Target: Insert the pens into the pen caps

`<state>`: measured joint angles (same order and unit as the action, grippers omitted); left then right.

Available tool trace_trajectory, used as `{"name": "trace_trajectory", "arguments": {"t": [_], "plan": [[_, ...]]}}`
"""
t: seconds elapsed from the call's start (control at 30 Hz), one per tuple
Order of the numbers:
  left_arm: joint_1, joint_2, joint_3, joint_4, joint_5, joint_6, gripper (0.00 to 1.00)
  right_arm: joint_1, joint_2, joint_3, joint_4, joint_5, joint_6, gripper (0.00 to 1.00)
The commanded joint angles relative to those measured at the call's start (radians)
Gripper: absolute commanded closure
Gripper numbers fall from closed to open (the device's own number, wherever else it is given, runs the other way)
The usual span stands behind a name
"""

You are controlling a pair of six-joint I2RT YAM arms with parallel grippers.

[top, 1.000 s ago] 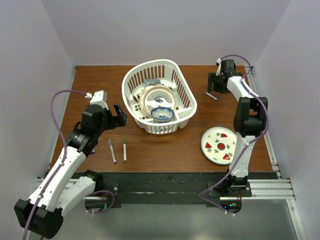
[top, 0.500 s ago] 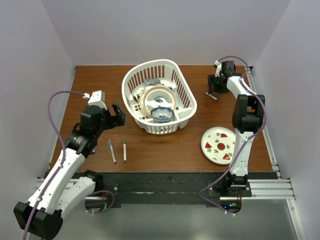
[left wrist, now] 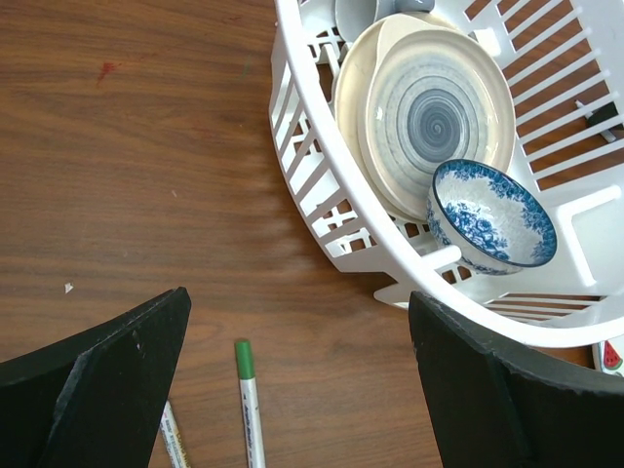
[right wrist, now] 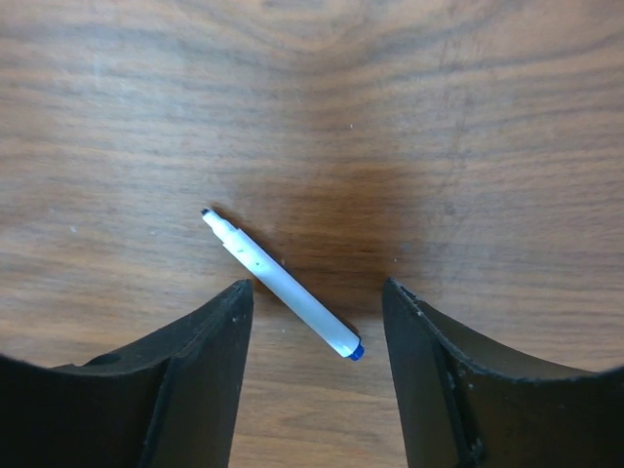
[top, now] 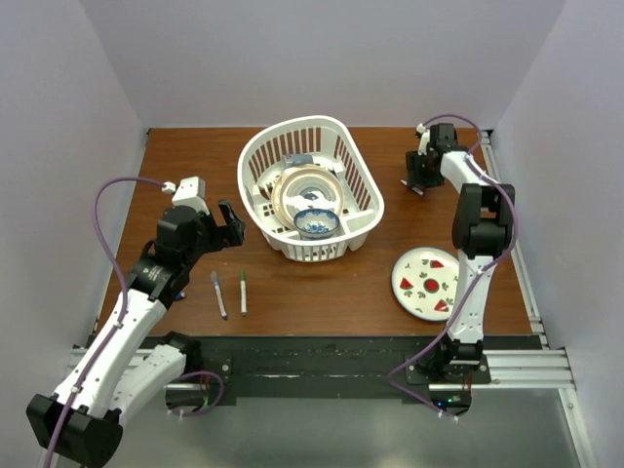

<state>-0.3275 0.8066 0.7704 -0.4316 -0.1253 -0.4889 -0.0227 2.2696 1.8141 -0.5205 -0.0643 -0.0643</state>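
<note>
- While I watch from above, my left gripper [top: 232, 222] hangs spread wide with nothing between its fingers, just left of the white basket [top: 312, 250].
- Two pens lie close together without touching on the table [top: 195, 156], on the near side of that gripper: a dark-tipped pen [top: 218, 294] and a green-tipped pen [top: 243, 292]. Both run roughly near to far, and the green end points away from the arm bases.
- At the far right, my right gripper [right wrist: 314, 292] sits low over the third pen [right wrist: 283, 285]. Its jaws are apart and straddle the barrel without pinching it.
- That pen lies diagonally across the gap, dark tip up-left and blue end down-right in the wrist view. I judge the grip depends on this skew, as the fingers would meet it at an angle.
- The right arm is plainly nearest to this pen, and the left arm to the other two.
- My count is three pens, one basket and one fruit-patterned plate [top: 426, 284]. I cannot make out any loose pen caps.
</note>
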Motion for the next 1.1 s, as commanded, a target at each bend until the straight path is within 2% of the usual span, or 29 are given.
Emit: {"name": "trace_trajectory", "arguments": {"t": [0.0, 0.27, 0.63, 0.83, 0.9, 1.07], "plan": [[0.002, -0.004, 0.000, 0.044, 0.010, 0.024, 0.01, -0.002, 0.002, -0.016, -0.004, 0.027, -0.015, 0.46], [0.002, 0.017, 0.015, 0.024, 0.004, 0.016, 0.01, 0.009, -0.002, -0.052, -0.016, 0.061, -0.006, 0.55], [0.002, -0.021, 0.003, 0.027, 0.032, 0.009, 0.05, 0.052, -0.105, -0.159, -0.007, -0.005, 0.035, 0.90], [0.002, -0.017, 0.010, 0.025, 0.023, 0.007, 0.06, 0.056, -0.211, -0.263, 0.020, -0.037, 0.162, 0.96], [0.002, -0.012, 0.020, 0.028, 0.035, 0.004, 0.07, 0.055, -0.248, -0.292, 0.042, -0.067, 0.198, 1.00], [0.002, -0.012, 0.069, 0.025, 0.076, 0.001, 0.07, 0.069, -0.433, -0.392, 0.096, -0.052, 0.228, 1.00]]}}
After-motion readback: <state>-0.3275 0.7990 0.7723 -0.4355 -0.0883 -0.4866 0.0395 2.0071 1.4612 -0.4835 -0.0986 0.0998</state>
